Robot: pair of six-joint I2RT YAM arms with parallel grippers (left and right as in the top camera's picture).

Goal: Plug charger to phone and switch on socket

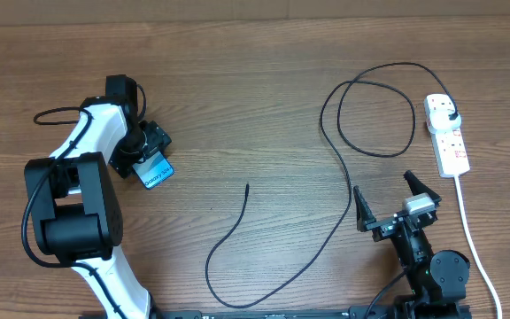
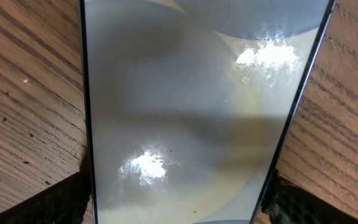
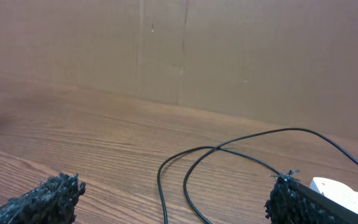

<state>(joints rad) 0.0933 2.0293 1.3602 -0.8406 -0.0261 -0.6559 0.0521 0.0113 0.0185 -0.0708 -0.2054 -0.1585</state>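
Overhead: left gripper sits at left of frame, closed on the phone. The phone's lit blue end sticks out toward lower right of the gripper, low against the table; whether it rests on the wood cannot be told.

Left wrist view: the phone fills the centre of the frame, glass showing 2 bright glare patches. Both black fingers stand against its long edges at the 2 lower corners.

Right gripper is at lower right of the overhead frame, jaws spread wide and empty, close beside the cable. In the right wrist view its fingers sit at the 2 lower corners, far apart.

Charger: its black plug is seated in the top end of the socket at upper right. The cable makes 1 large loop at upper centre-right, then sweeps down and back up. Its connector tip lies free on the wood at lower centre, well apart from the phone.

A white cord runs from the socket down to the lower right edge. Switch state: cannot tell.
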